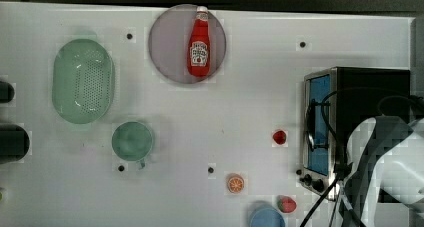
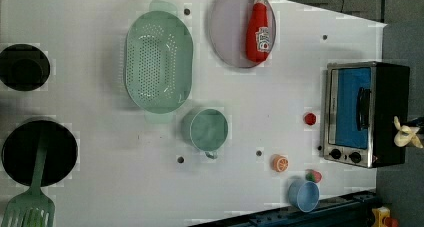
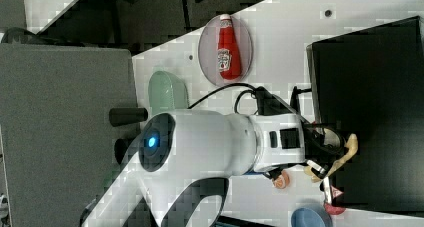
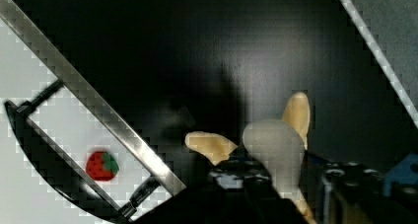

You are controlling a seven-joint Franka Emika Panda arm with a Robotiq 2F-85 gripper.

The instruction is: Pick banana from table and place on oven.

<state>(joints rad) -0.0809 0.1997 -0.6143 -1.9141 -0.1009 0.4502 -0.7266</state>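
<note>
White bench, oven top: end effector holds banana mid-body; light, stiff, prob. smooth toy.

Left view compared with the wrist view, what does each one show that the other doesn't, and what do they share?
The left view alone shows the ketchup bottle lying on a plate, a green colander, a green cup, an orange slice, a blue cup and a spatula. The wrist view alone shows close up the gripper with the banana at its fingers. Both show the banana, the oven and the white table.
</note>
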